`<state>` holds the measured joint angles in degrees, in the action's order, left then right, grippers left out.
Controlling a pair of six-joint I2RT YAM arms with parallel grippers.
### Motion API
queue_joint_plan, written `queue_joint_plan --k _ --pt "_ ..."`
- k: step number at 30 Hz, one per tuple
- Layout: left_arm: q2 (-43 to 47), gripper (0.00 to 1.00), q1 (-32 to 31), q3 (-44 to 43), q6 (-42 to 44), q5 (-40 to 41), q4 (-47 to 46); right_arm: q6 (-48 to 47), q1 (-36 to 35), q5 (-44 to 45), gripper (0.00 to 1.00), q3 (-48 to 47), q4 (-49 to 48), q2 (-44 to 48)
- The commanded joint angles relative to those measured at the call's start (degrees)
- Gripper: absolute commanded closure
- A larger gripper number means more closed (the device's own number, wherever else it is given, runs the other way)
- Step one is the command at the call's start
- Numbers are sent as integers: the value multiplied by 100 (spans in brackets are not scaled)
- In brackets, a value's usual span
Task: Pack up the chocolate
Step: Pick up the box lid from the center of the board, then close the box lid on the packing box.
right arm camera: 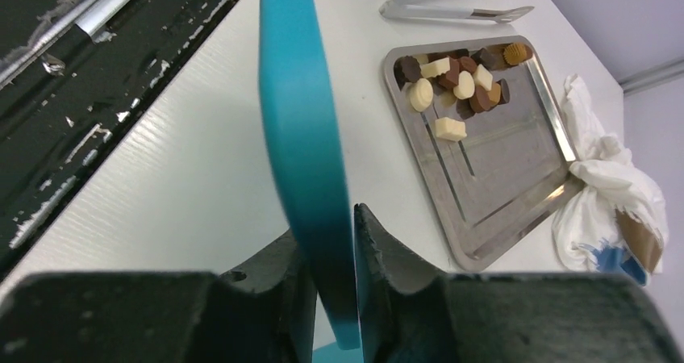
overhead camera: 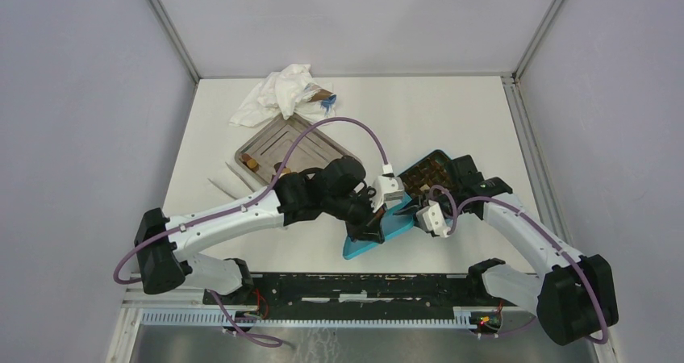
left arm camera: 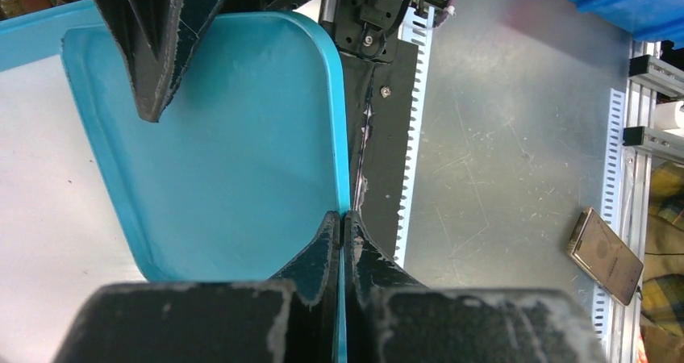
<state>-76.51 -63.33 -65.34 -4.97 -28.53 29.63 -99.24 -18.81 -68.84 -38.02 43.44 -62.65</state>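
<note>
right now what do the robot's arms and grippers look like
The left arm and right arm have white links with bulky black joints and bases. A purple cable runs along each, looping free near the wrist. A small white block sits at each wrist. The jaws are black wedges, their edges scuffed pale.
</note>
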Motion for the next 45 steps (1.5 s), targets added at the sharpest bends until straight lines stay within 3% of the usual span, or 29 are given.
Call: queue_joint_plan --k 1,3,4,8,10,13,17,19,21,24,27,31,36,42,45 --pt "15 98 69 -295 257 -193 -302 -131 -43 -516 79 -182 405 -29" --pt "132 98 109 -282 151 -7 -421 -133 -44 -514 85 -275 590 -32" --pt "230 93 138 -274 57 214 -515 -100 -43 -503 89 -309 670 -28" --pt "1013 45 261 -61 -444 1942 -944 684 38 -542 97 -423 588 41" --pt "1478 32 261 81 -657 2755 -1128 1608 146 -619 100 -434 153 138" --pt "2179 25 266 311 -907 3727 -1264 4082 395 -560 100 -347 -1173 364" --pt "2821 22 267 775 -1311 4321 -1455 7290 891 -442 100 37 -3252 756" --pt "3034 22 263 1054 -1517 4463 -1510 8287 1180 -279 100 128 -3551 879" --pt "3162 22 261 1303 -1735 4749 -1525 8745 1506 47 100 -11 -3215 924" --pt "3254 13 260 1698 -2121 5287 -1709 9681 2043 329 100 -140 -2976 930" --pt "3090 7 262 1973 -2281 5450 -2111 11971 2435 266 100 583 -4242 1150" --pt "2591 7 262 1980 -2298 5301 -2508 14224 2626 509 100 1538 -5845 1392" --pt "1901 6 289 1928 -2285 5010 -3082 15167 2909 1125 100 2016 -5815 1646" --pt "1014 6 593 1707 -2577 4853 -3229 15745 3236 1689 100 2573 -5855 1862" --pt "750 3 868 1738 -2805 4383 -3480 15778 3375 1850 100 2732 -5944 1897"
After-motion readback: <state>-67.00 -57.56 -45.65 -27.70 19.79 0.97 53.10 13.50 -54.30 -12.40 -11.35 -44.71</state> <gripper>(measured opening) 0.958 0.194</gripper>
